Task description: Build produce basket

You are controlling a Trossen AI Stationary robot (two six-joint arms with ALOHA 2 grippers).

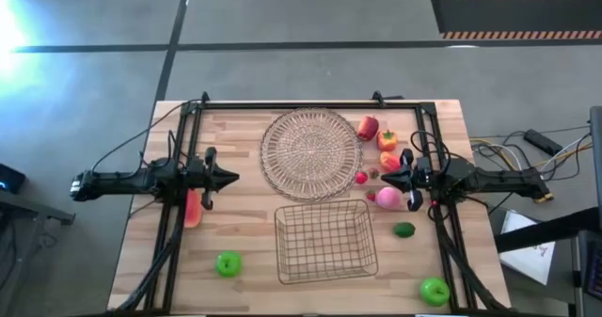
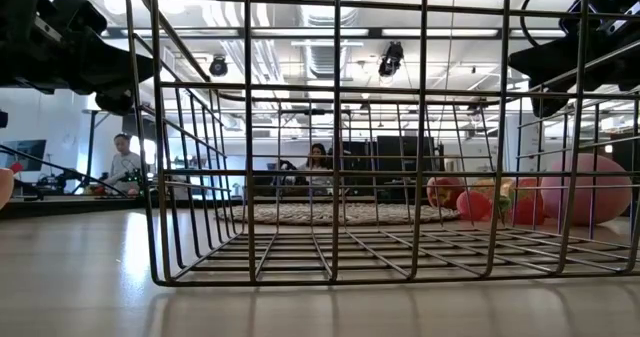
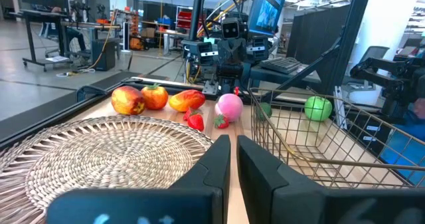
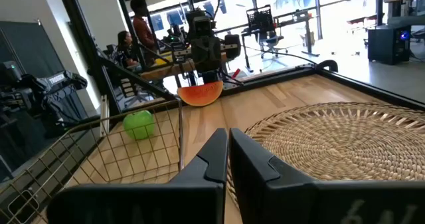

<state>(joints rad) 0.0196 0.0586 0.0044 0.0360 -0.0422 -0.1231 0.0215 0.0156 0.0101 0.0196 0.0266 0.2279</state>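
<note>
basket: the rectangular pale wire-grid basket [image 1: 324, 245] sits near the front middle of the wooden table [image 1: 245, 242], nothing in it as far as the overhead shot shows

tray: round flat woven-wire tray [image 1: 311, 153] just behind the basket, also bare

left gripper: the left gripper [image 1: 231, 177] hangs over the table's left side, tips pointing toward the middle, fingers pinched together with nothing between them

right gripper: the right gripper [image 1: 383, 177] mirrors it on the right side, fingers closed too, holding nothing

right-side produce: red apple [image 1: 368, 127] and an orange piece [image 1: 387, 139] off the tray's right edge, a small red piece [image 1: 361, 178] near the right gripper's tip, a pink round piece [image 1: 388, 198] just under that arm, a dark green piece [image 1: 403, 229] a bit nearer the front

green apples: one bright green apple [image 1: 228, 263] left of the basket, another green apple [image 1: 434, 290] at the front right corner

left-side produce: a salmon-red slice [image 1: 192, 209] lying below the left arm

background: people seated at desks [image 2: 318, 167] way behind the table
</note>
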